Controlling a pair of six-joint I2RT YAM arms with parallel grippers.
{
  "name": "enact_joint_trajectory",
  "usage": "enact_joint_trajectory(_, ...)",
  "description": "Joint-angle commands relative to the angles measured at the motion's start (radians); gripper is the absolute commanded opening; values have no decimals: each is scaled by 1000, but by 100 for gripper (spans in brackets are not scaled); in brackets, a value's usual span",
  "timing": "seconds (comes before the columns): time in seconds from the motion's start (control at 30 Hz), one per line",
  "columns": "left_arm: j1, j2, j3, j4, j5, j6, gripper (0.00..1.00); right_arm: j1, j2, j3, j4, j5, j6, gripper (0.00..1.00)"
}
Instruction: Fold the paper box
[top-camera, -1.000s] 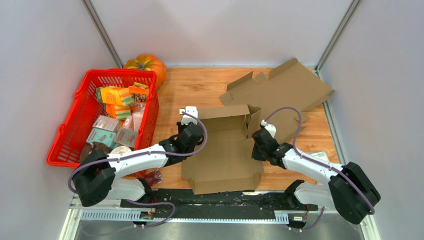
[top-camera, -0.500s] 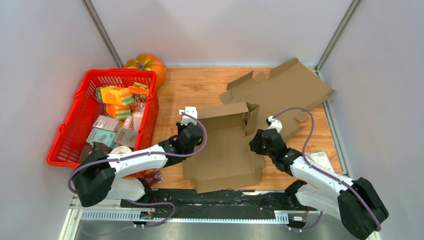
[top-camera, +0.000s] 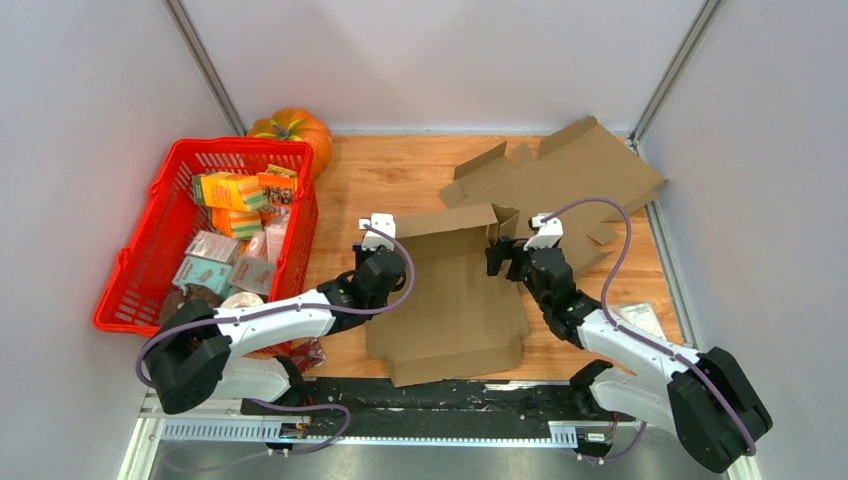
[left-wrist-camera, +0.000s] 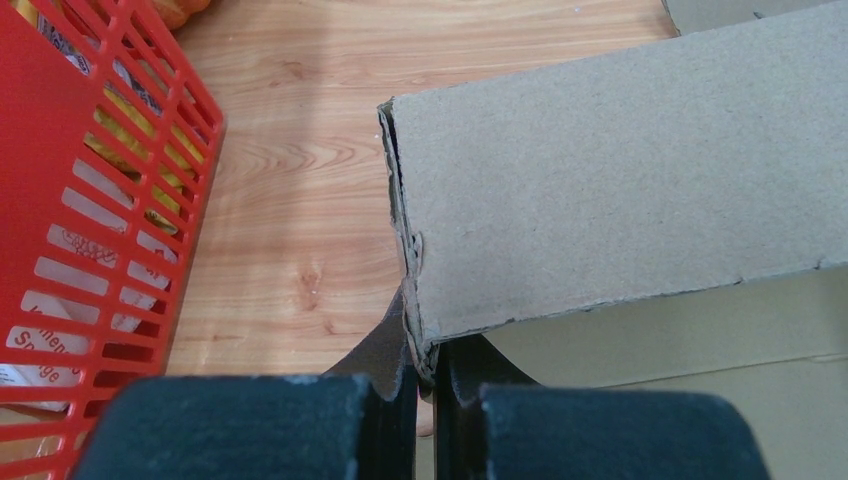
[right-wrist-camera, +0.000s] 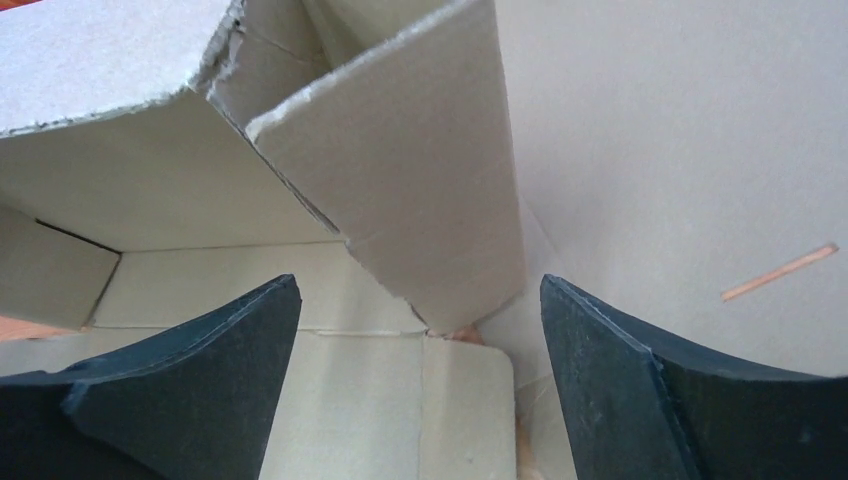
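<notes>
**Q:** How is the left pincer (left-wrist-camera: 425, 372) shown?

**A:** It is shown closed on the left corner of the raised rear wall (left-wrist-camera: 620, 180) of the partly folded brown cardboard box (top-camera: 450, 310). By this grip the wall is judged to be held upright.

**Q:** And the right pincer (right-wrist-camera: 418, 290)?

**A:** It is shown spread wide, with nothing gripped. The upright right-hand side flap (right-wrist-camera: 420, 180) is framed between its fingers, probably so that it can be taken or pressed next.

**Q:** Where is the box placed?

**A:** It is laid base-down on the light wooden desk (top-camera: 400, 175), between the two arms. A red plastic mesh basket (top-camera: 240, 143) is seen at the left and an unfolded cardboard sheet (top-camera: 585, 180) behind at the right. Neither is touched.
</notes>
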Motion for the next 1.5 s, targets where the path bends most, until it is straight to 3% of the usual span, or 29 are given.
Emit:
enact_joint_trajectory(0.0, -6, 11, -17, -24, 49, 46, 0, -44, 59, 48, 147, -3, -115, 94)
enact_joint_trajectory(0.2, -6, 3, -30, -19, 43, 59, 0, -145, 174, 66, 260, -210, -207, 93)
enact_joint_trajectory(0.23, -6, 2, -33, -16, 41, 62, 0, -171, 188, 63, 296, -322, -216, 92)
enact_joint_trajectory(0.33, -6, -5, -39, -7, 37, 74, 0, -199, 209, 81, 284, -472, -233, 81)
enact_joint_trajectory(0.5, -6, -5, -33, 7, 7, 106, 0, -201, 192, 91, 258, -512, -239, 55)
enact_joint_trajectory(0.67, -5, 14, -10, 0, -39, 88, 0, -202, 122, 97, 143, -509, -251, 41)
enact_joint_trajectory(0.77, -5, 28, -2, 10, -60, 89, 0, -202, 87, 100, 94, -515, -235, 40)
enact_joint_trajectory(1.0, -5, 41, 13, 11, -66, 86, 0, -118, 33, 131, -6, -521, -6, 37)
enact_joint_trajectory(1.13, -5, 46, 21, 8, -57, 94, 0, -80, 36, 183, -121, -658, 35, 42)
enact_joint_trajectory(1.17, -5, 46, 18, 8, -59, 99, 0, -80, 16, 189, -162, -646, 38, 51)
enact_joint_trajectory(1.2, -5, 40, 20, 8, -60, 100, 0, -81, -57, 190, -280, -477, 46, 56)
enact_joint_trajectory(1.3, -5, 37, 18, -3, -63, 96, 0, -92, -221, 184, -449, -58, 89, 59)
enact_joint_trajectory(1.37, -5, 34, 16, -9, -66, 88, 0, -119, -249, 190, -486, 31, 103, 56)
enact_joint_trajectory(1.47, -5, 38, 23, -24, -85, 79, 0, -262, -152, 212, -451, 17, 71, 53)
